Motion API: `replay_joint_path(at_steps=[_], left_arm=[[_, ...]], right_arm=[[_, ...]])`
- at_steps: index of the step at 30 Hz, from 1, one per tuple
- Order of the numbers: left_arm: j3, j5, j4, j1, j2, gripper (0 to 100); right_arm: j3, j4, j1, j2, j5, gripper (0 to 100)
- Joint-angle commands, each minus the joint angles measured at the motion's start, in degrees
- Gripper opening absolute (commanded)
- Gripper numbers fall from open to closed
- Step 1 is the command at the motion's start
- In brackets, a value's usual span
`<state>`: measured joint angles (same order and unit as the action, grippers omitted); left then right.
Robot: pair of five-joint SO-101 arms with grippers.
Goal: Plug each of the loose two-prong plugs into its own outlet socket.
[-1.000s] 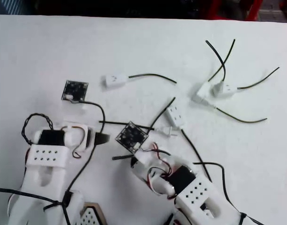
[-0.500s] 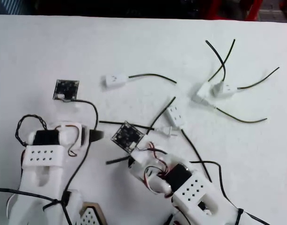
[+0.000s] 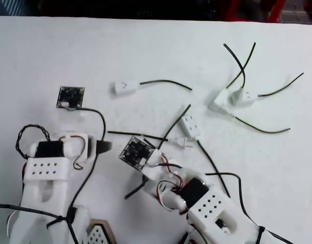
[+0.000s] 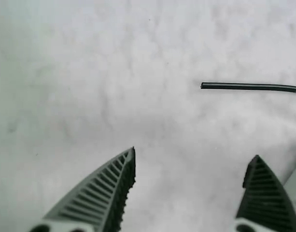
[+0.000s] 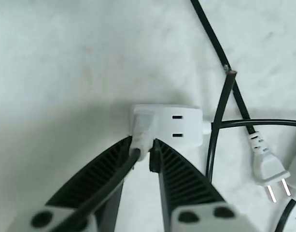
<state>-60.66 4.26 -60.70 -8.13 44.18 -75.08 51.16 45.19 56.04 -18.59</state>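
Gaping wide near the table's (image 3: 44, 51) left corner on the arms' side, the left end effector (image 4: 194, 153) grips nothing. Bare tabletop lies between its ribbed fingers (image 4: 109, 193), with a black cord end (image 4: 244, 87) just beyond. Toward the far edge, a lone socket (image 3: 126, 86), white with a black lead, lies by itself. Midway along the arms' edge, the right end effector (image 5: 144, 143) is clenched on a white plug (image 5: 142, 126), its black cord running back between the fingers. The plug's front touches one end of a white two-slot socket (image 5: 179, 126); whether its prongs are seated cannot be told. A loose plug (image 5: 266, 166), two bare prongs showing, lies just beside. Toward the right edge, two more white pieces (image 3: 233, 97) lie touching, black leads splayed.
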Motion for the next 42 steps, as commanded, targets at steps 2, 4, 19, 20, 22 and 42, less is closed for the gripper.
replay_joint_path(at_steps=[2,4,19,20,22,42], left_arm=[[0.6,0.4,1.1,-0.5,1.7,35],[0.6,0.4,1.1,-0.5,1.7,35],[0.4,0.4,1.1,-0.5,1.7,35],[0.4,0.4,1.1,-0.5,1.7,35],[0.4,0.4,1.1,-0.5,1.7,35],[0.4,0.4,1.1,-0.5,1.7,35]], right_arm=[[3.9,3.2,-1.2,-0.9,-0.8,1.6],[6.1,5.4,-1.1,-0.9,-0.8,1.6],[6.8,1.5,-1.0,-16.7,-0.7,1.6],[6.9,0.7,-1.0,-18.0,-0.7,1.6],[6.9,-0.9,-0.9,-20.4,-0.7,1.6],[14.9,5.0,-1.0,-23.3,-0.5,4.2]])
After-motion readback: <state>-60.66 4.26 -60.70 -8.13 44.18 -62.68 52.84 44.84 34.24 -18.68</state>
